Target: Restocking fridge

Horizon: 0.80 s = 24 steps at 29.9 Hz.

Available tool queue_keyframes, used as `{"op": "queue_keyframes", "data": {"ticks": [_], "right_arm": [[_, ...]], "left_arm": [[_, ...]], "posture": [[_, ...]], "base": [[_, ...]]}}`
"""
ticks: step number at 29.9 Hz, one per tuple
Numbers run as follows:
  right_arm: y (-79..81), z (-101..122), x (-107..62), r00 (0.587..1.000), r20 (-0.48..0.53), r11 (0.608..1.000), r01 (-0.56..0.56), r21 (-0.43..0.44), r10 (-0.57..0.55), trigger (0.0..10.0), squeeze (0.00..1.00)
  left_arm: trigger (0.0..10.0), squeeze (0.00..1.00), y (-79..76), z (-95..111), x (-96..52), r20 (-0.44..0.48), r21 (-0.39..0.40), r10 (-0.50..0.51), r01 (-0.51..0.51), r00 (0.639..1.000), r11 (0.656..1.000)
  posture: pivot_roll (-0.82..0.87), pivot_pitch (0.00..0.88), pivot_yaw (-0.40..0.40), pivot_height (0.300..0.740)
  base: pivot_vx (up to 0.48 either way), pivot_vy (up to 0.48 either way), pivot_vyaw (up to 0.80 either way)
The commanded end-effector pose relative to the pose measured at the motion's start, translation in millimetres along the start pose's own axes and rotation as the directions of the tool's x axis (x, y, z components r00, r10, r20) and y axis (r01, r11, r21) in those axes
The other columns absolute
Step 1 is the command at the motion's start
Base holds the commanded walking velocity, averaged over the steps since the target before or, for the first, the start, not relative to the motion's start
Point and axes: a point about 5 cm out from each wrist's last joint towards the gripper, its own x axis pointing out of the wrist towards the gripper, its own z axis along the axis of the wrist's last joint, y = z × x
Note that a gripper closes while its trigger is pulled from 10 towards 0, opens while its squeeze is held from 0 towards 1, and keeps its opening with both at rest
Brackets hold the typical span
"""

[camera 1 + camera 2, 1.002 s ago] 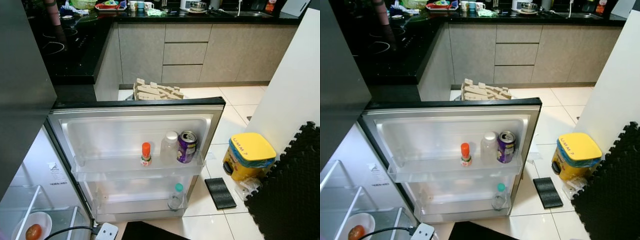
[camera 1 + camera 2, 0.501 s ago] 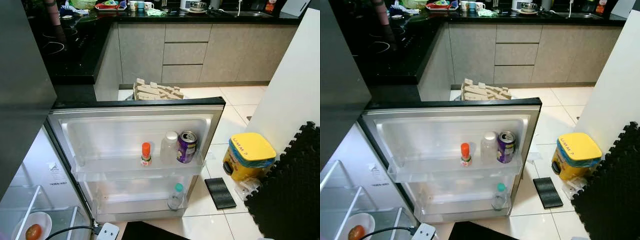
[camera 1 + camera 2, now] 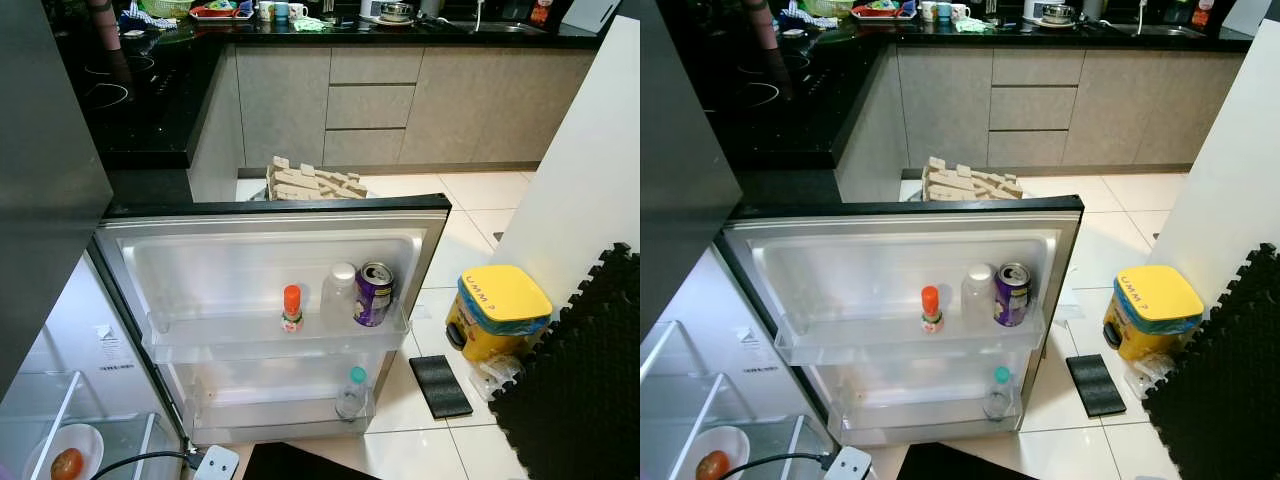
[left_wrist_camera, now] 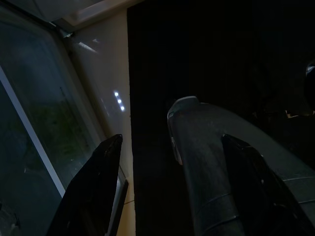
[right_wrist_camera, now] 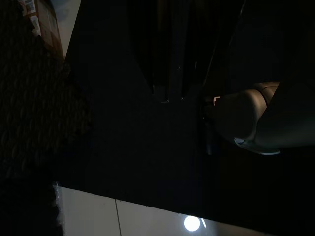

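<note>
Facing the open fridge door (image 3: 270,230), can (image 3: 374,293) shelved, left tool (image 4: 167,191) spread open and empty, right tool's state unreadable; you next fetch more stock.

The head views are evenly, brightly lit and sharp; soft glare is thrown off the glossy white floor tiles (image 3: 470,235). Both wrist views are left very dark and murky.

3 bottles (image 3: 340,296) (2 upper shelf), 1 can (image 3: 373,294), 1 tomato (image 3: 67,463), 1 bin (image 3: 497,311).
</note>
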Motion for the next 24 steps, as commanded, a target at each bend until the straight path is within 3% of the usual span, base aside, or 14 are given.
{"op": "queue_keyframes", "data": {"ticks": [1,17,20,24], "right_arm": [[0.0,0,-0.1,1.000,0.002,1.000,0.003,-0.003,-0.003,10.0,0.00],[18.4,5,4.1,1.000,0.011,0.999,-0.026,-0.031,0.026,10.0,0.00],[27.7,5,5.4,0.999,0.001,0.997,-0.036,-0.061,0.036,10.0,0.00],[32.7,4,5.9,0.999,-0.004,0.998,-0.035,-0.060,0.035,10.0,0.00]], "left_arm": [[10.0,0.00,-7.1,-13,-0.6,-0.052,-0.017,-0.026,0.026,0.998,1.000],[10.0,0.00,1.4,-16,-3.1,-0.069,-0.012,-0.007,0.006,0.998,1.000],[10.0,0.00,2.6,-14,-2.8,-0.065,0.043,0.011,-0.008,0.998,0.999],[10.0,0.00,4.9,-13,-3.1,-0.055,0.050,0.027,-0.024,0.998,0.998]], "posture": [[0.02,0.000,-0.051,0.740],[0.02,0.000,-0.023,0.740],[0.05,0.000,-0.007,0.740],[0.05,0.000,-0.013,0.740]], "base": [[0.000,0.000,0.00],[0.000,0.000,0.00],[0.000,0.000,0.00],[0.000,0.000,0.00]]}}
